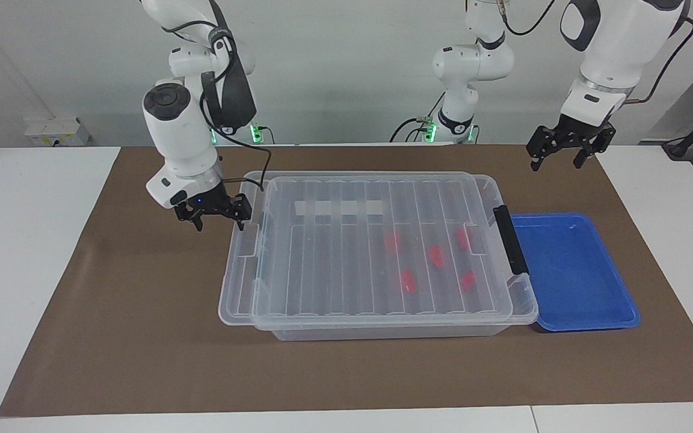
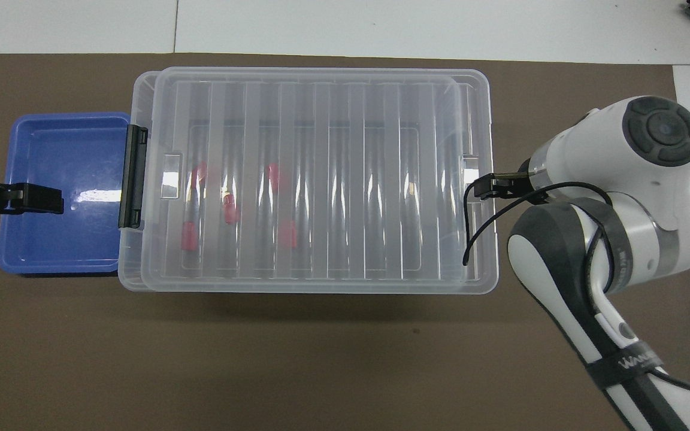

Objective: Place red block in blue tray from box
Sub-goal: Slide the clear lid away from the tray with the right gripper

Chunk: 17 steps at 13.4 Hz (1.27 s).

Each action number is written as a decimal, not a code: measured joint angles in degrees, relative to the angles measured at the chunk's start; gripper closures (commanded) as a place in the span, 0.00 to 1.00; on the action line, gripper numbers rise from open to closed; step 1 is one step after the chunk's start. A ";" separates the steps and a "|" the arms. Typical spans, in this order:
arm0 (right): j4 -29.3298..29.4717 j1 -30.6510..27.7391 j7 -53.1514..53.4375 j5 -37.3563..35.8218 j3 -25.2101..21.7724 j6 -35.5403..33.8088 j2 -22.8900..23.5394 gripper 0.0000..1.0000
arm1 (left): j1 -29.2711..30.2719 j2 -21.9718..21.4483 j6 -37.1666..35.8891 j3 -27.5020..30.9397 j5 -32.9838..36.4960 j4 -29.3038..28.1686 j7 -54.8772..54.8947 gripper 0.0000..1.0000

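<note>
Right end effector (image 1: 221, 218) sits at the left-centre of the facing view, low, at the box's (image 1: 376, 252) end toward the right arm. Fingers spread, grasping nothing; one tip looks to be at the box rim, but touching or just beside can't be told. In the overhead view it shows at centre right (image 2: 492, 187), against that same rim.

Left end effector (image 1: 565, 149) hangs in the upper right of the facing view, fingers spread and empty, up in the air above the table (image 1: 142, 361) near the blue tray (image 1: 569, 273). In the overhead view it comes in at the left edge over the tray (image 2: 36, 199). This arm appears to wait.

The box lies mid-frame w/ its ribbed clear lid (image 1: 322, 240) still on. One dark latch (image 1: 510, 239) shows at the end touching the tray; no dark latch shows at the right arm's end.

The red block (image 1: 437, 257) is inside the box, seen through the lid, among five alike clustered in the half toward the tray. The tray is empty, just beside the box.

Step in hand, as a judgement: opening the box; no block reached yet. Next move likely calls for freeing the lid at the right arm's end and lifting it off, poss. w/ the other latch undone too, before any pick.
</note>
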 measured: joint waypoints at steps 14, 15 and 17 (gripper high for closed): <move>-0.45 -12.62 -25.43 0.00 -0.07 1.06 -0.05 0.00 | 0.00 0.00 0.00 0.00 0.00 0.00 0.00 0.00; -0.54 -13.34 -26.84 0.00 -0.09 1.46 -0.05 0.00 | 0.00 0.00 0.00 0.00 0.00 0.00 0.00 0.00; -0.66 -14.16 -28.78 0.02 -0.09 1.83 -0.04 0.00 | 0.00 0.00 0.00 0.00 0.00 0.00 0.00 0.00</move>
